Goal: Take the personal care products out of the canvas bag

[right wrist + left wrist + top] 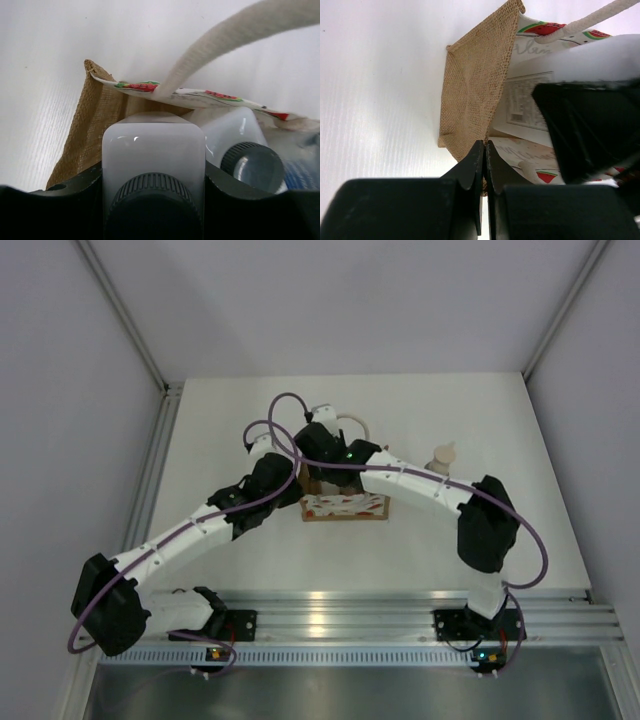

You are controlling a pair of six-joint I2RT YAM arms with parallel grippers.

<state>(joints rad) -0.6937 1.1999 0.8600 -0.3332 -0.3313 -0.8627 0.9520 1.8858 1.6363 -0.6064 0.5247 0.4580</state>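
The canvas bag stands mid-table, its patterned band facing the arms. My left gripper is shut on the burlap edge of the canvas bag, at the bag's left end. My right gripper reaches into the bag from above and is shut on a white bottle with a dark grey cap. A second white bottle stands beside it inside the bag. A blue top shows at the far right. A grey-green bottle with a beige cap stands on the table right of the bag.
A cream handle loops behind the bag. Metal rails run along the near edge, and upright frame posts flank the white table.
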